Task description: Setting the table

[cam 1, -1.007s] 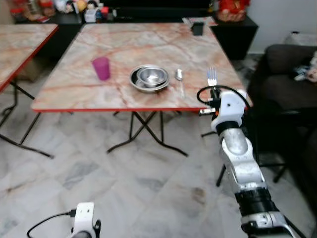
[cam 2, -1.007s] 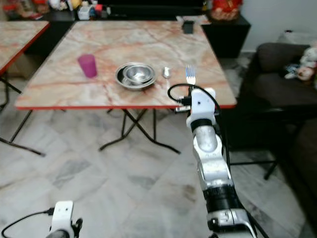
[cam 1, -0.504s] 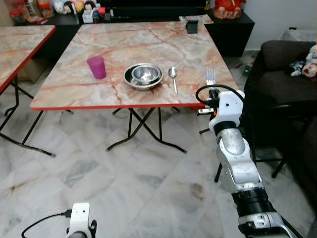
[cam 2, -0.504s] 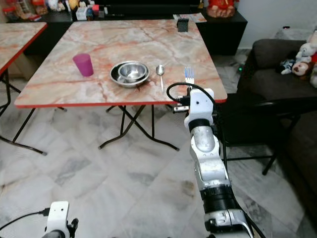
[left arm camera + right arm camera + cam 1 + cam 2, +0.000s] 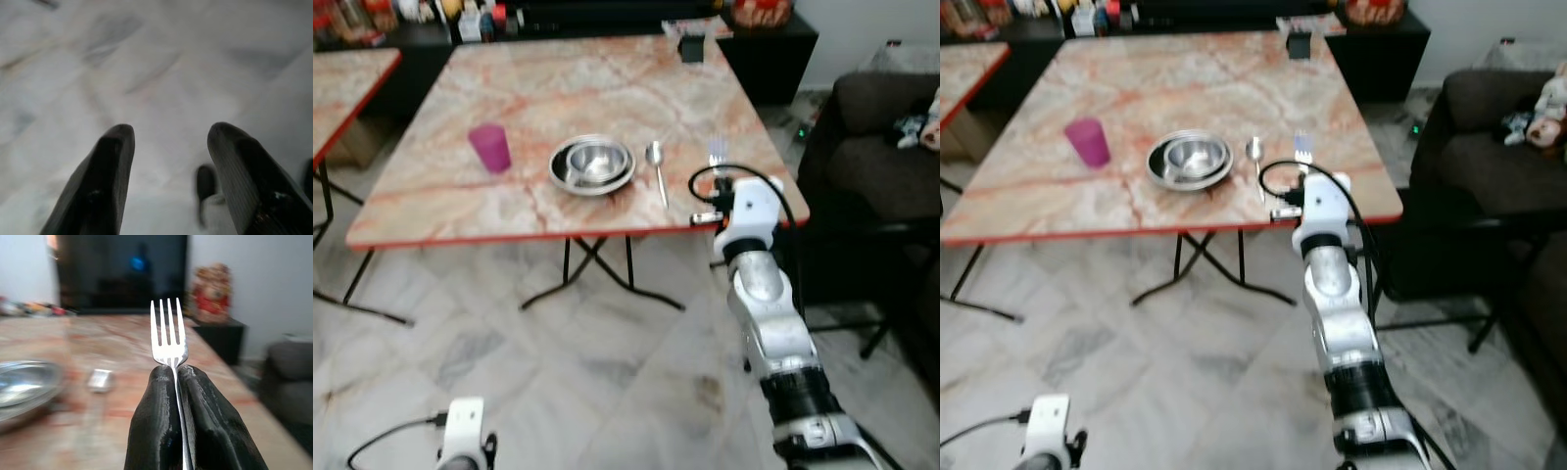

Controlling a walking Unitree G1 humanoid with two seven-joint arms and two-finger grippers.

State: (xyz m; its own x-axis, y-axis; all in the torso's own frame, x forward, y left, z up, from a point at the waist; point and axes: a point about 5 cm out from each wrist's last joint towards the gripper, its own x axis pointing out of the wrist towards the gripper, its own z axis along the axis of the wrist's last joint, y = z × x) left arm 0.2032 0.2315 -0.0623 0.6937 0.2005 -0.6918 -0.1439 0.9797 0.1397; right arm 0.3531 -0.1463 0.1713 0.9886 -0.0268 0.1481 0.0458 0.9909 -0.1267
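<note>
My right gripper is shut on a silver fork, tines up, held just above the marble table's front right part. The fork rises behind the right wrist, to the right of a spoon lying on the table. A steel bowl on a steel plate sits left of the spoon, and a purple cup stands further left. My left gripper hangs low over the floor, open and empty.
A dark sofa with soft toys stands to the right, with a dark chair close beside the table's right corner. A second marble table is at the left. A small black holder sits at the table's far edge. Marble floor lies in front.
The camera has shifted and come closer to the table. The right gripper with the fork has moved forward, now over the table's front right part beside the spoon.
</note>
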